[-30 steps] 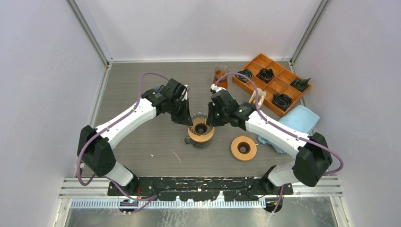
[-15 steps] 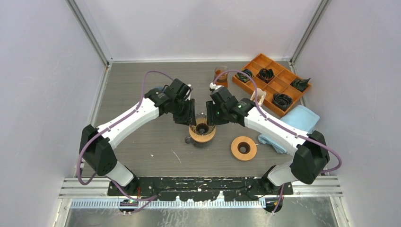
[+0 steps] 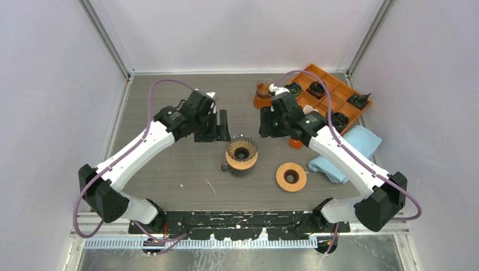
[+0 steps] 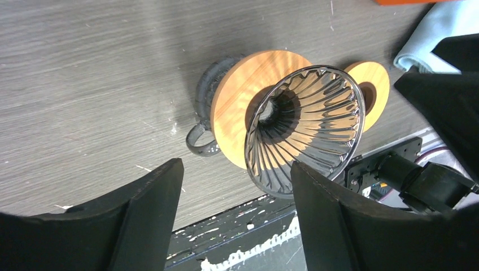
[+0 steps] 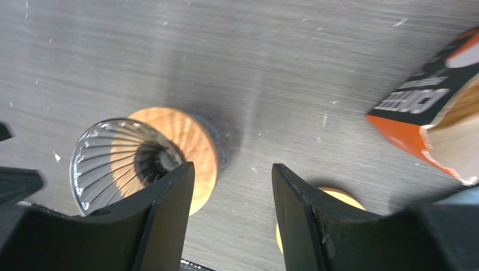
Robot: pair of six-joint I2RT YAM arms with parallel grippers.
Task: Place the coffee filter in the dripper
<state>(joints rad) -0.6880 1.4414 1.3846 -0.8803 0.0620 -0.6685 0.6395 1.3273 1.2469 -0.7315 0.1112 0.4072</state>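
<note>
Smoky ribbed glass on a round wooden collar, the cone dripper stands empty mid-table. Your left gripper hangs at its 10 o'clock and your right gripper at its 2 o'clock, both spread wide and holding nothing. What look like beige paper coffee filters sit in the orange carton, at 3 o'clock in your right wrist view.

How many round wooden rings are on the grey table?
2. One round wooden ring sits under the ribbed glass dripper; the other lies loose on the grey table to its right. Another may be hidden where the table is covered.
</note>
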